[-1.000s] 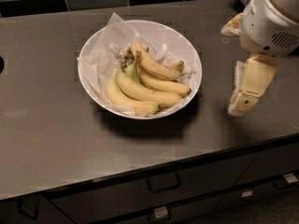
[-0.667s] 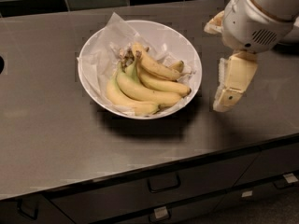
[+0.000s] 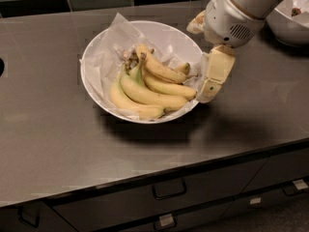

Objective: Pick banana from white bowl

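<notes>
Yellow bananas (image 3: 149,93) lie in a bunch inside the white bowl (image 3: 87,76), on the crumpled white paper (image 3: 108,47) that lines it, with their stems pointing towards the back of the bowl. The bowl stands on the grey desk (image 3: 48,144), towards its back. The gripper (image 3: 211,87) hangs at the bowl's right rim, just beside the banana tips. Its cream-coloured lower part points down and slightly left. It is open, but whether it touches the fruit or the rim is unclear. Another white bowl (image 3: 289,25) sits at the far right edge, partly behind the arm. Dark drawers (image 3: 169,190) with handles run below the desk's front edge.
</notes>
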Robot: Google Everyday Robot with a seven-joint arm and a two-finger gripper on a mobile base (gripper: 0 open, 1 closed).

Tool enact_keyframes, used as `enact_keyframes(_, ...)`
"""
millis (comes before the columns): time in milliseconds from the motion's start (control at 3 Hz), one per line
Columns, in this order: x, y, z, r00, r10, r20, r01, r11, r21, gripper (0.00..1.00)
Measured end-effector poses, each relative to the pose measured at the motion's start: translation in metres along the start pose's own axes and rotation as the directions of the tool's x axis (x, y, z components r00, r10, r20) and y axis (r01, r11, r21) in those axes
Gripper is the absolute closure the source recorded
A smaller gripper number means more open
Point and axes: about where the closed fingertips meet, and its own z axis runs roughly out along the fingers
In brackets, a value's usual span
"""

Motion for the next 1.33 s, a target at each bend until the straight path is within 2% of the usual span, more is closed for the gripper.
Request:
enact_keyframes(333,0.000,0.000,0.000,1.000,0.000,0.000,0.000,1.0000,0.000,0.00)
enact_keyframes(1000,0.004,-0.029,0.029,0.998,0.032,0.049,-0.030,0.9983,-0.050,0.02)
enact_keyframes(1333,-0.002,-0.042,0.043,0.997,0.037,0.065,-0.032,0.9963,-0.080,0.10)
